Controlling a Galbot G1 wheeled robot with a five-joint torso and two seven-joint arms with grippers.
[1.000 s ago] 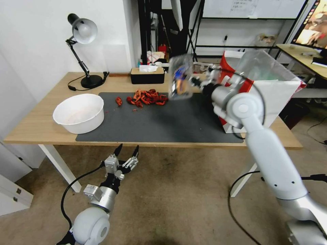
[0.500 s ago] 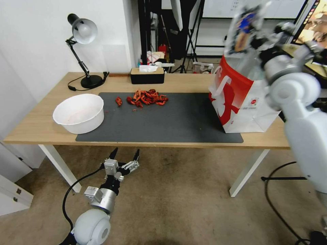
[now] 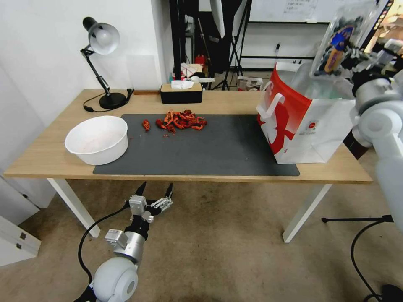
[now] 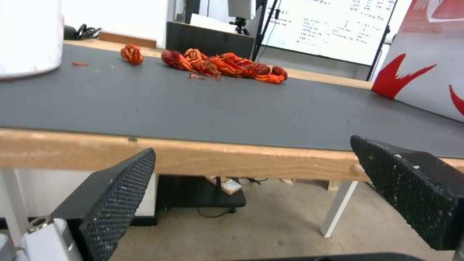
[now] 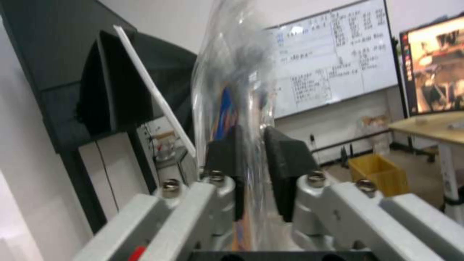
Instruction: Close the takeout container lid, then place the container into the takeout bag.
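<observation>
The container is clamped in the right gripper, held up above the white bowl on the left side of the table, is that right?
Not quite. The right gripper does clamp the container, but the head view shows it held up above the takeout bag at the table's right end. The white bowl sits far off on the left.

Clear glossy plastic container (image 3: 345, 40); matt dark mat (image 3: 210, 147); wood table (image 3: 46, 155).

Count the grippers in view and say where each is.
2. The left gripper hangs open below the table's front edge; the right gripper is raised above the takeout bag, shut on the container.
</observation>
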